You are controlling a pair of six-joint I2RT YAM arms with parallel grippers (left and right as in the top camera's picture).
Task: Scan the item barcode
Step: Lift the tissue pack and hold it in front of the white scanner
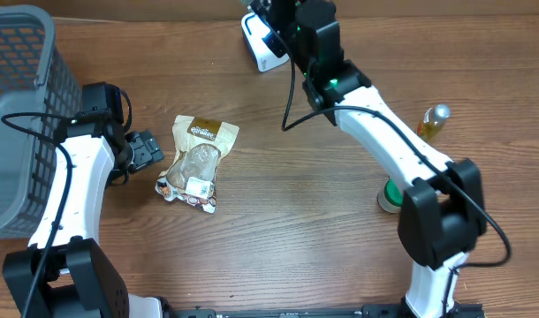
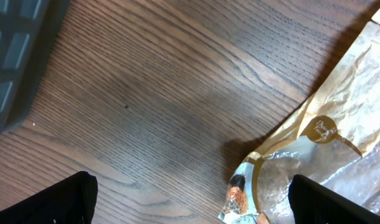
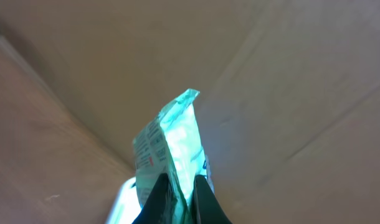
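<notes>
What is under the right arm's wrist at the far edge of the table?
A white scanner pokes out beside it; the rest is covered by the arm. The wrist camera shows the right gripper shut on a green packet; overhead hides both.

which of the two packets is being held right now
The green-and-white packet, pinched in the shut right gripper; the brown snack packet lies loose on the table beside the open left gripper.

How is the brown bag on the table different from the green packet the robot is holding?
The brown paper pouch with a clear window lies flat on the wooden table. The green-and-white plastic packet is pinched in the shut right gripper. One is brown, the other green. Both are flexible printed packets.
</notes>
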